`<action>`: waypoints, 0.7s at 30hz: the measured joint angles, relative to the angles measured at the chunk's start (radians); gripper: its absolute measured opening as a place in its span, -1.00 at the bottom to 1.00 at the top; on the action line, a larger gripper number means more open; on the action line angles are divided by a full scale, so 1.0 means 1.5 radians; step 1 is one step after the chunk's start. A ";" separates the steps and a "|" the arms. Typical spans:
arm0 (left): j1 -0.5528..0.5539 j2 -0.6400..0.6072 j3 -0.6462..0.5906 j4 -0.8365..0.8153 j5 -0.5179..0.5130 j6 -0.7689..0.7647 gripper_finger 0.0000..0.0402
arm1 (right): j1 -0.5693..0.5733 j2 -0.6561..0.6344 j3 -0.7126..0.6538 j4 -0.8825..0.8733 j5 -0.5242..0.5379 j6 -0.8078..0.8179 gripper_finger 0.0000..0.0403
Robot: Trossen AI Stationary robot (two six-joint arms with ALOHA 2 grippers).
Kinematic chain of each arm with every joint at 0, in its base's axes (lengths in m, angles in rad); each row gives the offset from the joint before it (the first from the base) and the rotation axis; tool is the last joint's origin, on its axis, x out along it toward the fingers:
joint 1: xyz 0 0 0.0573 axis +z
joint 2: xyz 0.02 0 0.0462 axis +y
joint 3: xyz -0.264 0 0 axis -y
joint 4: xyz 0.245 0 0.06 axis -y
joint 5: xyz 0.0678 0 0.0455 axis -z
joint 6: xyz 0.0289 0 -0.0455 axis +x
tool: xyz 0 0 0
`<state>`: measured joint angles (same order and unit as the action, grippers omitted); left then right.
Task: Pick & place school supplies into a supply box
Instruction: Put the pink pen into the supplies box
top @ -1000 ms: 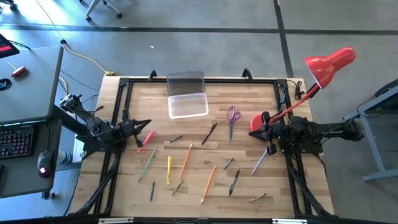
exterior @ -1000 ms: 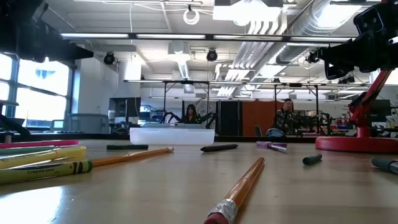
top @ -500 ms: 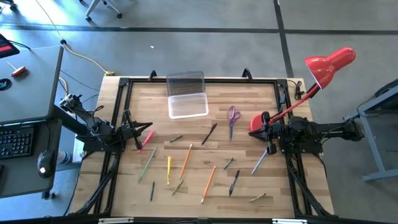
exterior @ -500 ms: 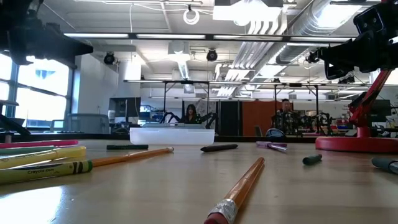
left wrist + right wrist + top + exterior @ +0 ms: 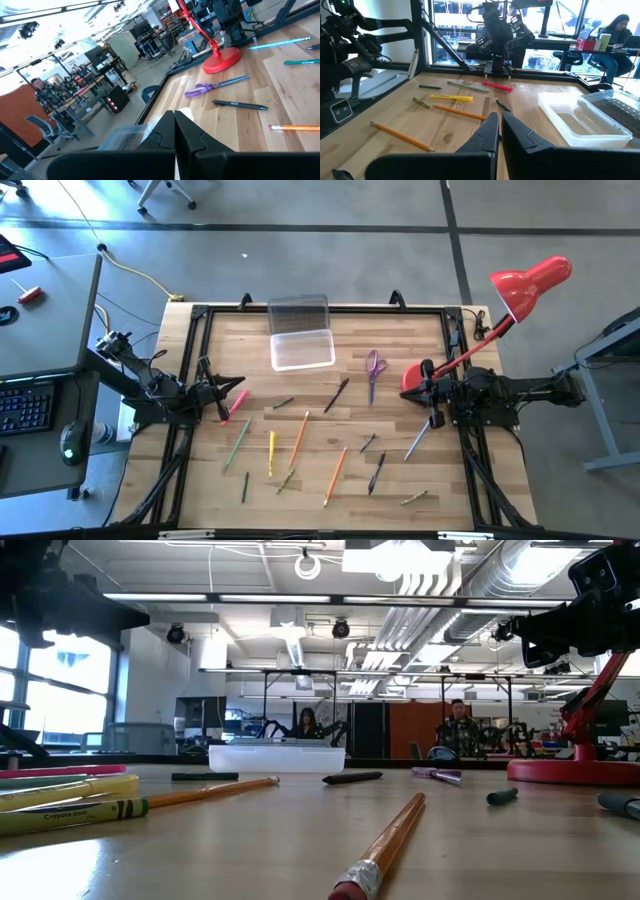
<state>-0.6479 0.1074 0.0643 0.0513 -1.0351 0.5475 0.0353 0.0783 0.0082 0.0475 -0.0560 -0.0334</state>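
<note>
Left gripper (image 5: 222,397), fingers pressed together, sits just beside the marker (image 5: 235,403), whose long axis runs diagonally toward the table's front left; right gripper (image 5: 432,398), also closed, is far across; box (image 5: 303,349) lies open at the back.

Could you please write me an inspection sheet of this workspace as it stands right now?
Surface: wooden table, bare between items.
Job's things: supply box open and empty at the far edge, lid back; pencils and pens scattered; purple scissors; pink-red marker by the left gripper.
Clutter: red desk lamp at the right edge.
Grippers: left gripper at the left edge, shut, empty; right gripper at the right edge, shut, empty.
Cables: yellow cable on the floor.
Surroundings: seated people behind; desk with keyboard.
</note>
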 joint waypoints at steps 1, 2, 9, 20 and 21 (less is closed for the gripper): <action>0.000 0.000 0.000 0.000 0.000 0.005 -0.87 | 0.000 0.000 0.000 0.000 0.000 0.000 -1.00; 0.000 0.000 0.000 0.000 0.000 0.016 -0.87 | 0.000 0.000 0.000 0.000 0.000 0.000 -1.00; 0.000 0.000 0.000 -0.001 0.034 0.037 -0.87 | 0.000 0.000 0.000 0.000 0.000 0.000 -1.00; 0.000 0.000 0.000 0.046 0.153 0.019 -0.87 | 0.000 0.000 0.000 0.000 0.000 0.000 -1.00; 0.000 0.000 0.000 0.055 0.192 -0.013 -0.87 | 0.000 0.000 0.000 0.000 0.000 0.000 -1.00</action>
<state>-0.6479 0.1074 0.0643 0.1339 -0.7464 0.5275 0.0351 0.0783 0.0082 0.0479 -0.0562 -0.0334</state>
